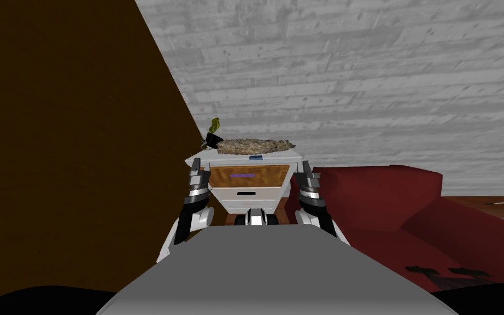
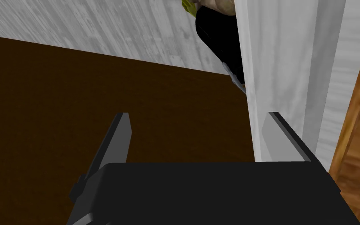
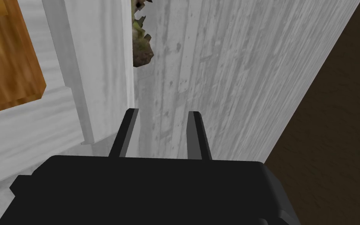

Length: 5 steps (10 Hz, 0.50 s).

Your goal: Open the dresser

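Observation:
A small white dresser [image 1: 276, 192] stands against the grey wall ahead. Its upper drawer front is wood-brown [image 1: 270, 176] with a purple handle [image 1: 242, 175]; the white drawer below has a dark handle [image 1: 245, 193]. Both drawers sit flush. My left gripper [image 1: 198, 170] is at the dresser's left front corner, open, one fingertip [image 2: 275, 123] in front of the white top edge. My right gripper [image 1: 305, 174] is at the right front corner; its fingers stand close together [image 3: 161, 125] with nothing between them, beside the white frame [image 3: 89, 58].
A dark brown wall [image 1: 70, 153] runs close along my left. A red sofa [image 1: 387, 202] lies to the right of the dresser. On the dresser top are a black pot with a green plant [image 1: 214, 136] and a long brown rocky object [image 1: 253, 145].

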### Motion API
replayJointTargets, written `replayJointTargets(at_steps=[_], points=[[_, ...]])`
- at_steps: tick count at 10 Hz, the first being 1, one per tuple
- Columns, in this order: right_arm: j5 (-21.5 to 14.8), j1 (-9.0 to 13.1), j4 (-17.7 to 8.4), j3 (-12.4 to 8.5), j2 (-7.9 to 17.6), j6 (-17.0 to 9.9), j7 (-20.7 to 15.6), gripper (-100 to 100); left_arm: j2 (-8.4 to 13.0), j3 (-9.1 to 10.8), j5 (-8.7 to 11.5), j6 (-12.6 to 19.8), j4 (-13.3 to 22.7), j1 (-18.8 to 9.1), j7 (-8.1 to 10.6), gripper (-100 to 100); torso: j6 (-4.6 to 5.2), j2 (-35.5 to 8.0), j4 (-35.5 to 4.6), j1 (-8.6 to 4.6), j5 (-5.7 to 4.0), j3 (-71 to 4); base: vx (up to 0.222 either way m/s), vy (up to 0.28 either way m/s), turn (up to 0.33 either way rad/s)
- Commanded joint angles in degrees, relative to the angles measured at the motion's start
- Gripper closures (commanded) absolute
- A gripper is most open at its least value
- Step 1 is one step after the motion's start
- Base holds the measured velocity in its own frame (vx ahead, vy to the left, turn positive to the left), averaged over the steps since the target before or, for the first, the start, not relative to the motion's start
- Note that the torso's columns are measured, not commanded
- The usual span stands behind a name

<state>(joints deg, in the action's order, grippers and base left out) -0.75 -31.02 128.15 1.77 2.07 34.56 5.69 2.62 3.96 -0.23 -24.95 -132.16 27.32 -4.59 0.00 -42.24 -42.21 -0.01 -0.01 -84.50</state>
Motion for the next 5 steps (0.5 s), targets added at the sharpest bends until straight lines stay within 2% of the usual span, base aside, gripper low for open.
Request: replayJointTargets(at_steps=[1, 2, 5], points=[[0.00, 0.00, 0.00, 0.00, 0.00, 0.00, 0.00, 0, 2.93, -0.44, -0.17, 1.81, -0.09, 0.31, 0.16, -100, 0.03, -0.04, -0.04, -0.01, 0.00, -0.05, -0.023, -0.014, -0.027], [0.00, 0.00, 0.00, 0.00, 0.00, 0.00, 0.00, 0, 4.49, -0.78, -0.30, 3.51, -0.16, 0.56, 0.35, -100, 0.04, -0.03, -0.05, -0.02, 0.00, -0.07, -0.037, -0.015, -0.051], [0.00, 0.00, 0.00, 0.00, 0.00, 0.00, 0.00, 0, 5.80, -1.33, -0.50, 6.23, -0.26, 0.97, 0.65, -100, 0.01, 0.03, -0.04, -0.02, 0.00, -0.12, -0.030, -0.020, -0.044]])
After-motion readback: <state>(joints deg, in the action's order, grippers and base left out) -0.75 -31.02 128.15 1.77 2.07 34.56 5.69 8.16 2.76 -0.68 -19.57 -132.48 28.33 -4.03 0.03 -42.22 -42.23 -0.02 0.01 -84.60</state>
